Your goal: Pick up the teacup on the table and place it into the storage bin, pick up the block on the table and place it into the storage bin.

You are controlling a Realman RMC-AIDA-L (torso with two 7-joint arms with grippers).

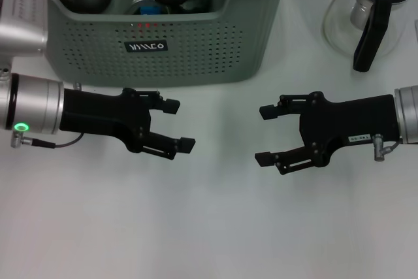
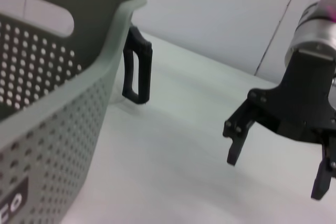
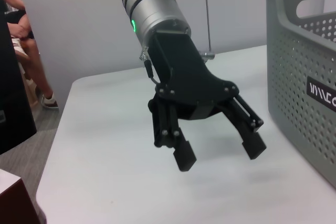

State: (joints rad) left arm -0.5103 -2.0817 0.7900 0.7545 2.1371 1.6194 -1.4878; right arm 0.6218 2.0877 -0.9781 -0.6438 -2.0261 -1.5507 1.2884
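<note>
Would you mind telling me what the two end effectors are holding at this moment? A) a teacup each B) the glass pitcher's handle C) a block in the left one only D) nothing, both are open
D: the left end effector and the right end effector hover over bare table with fingers spread and nothing between them.

setting: probably lab | white table point(image 1: 209, 227) | bare panel walls point(image 2: 220, 14)
</note>
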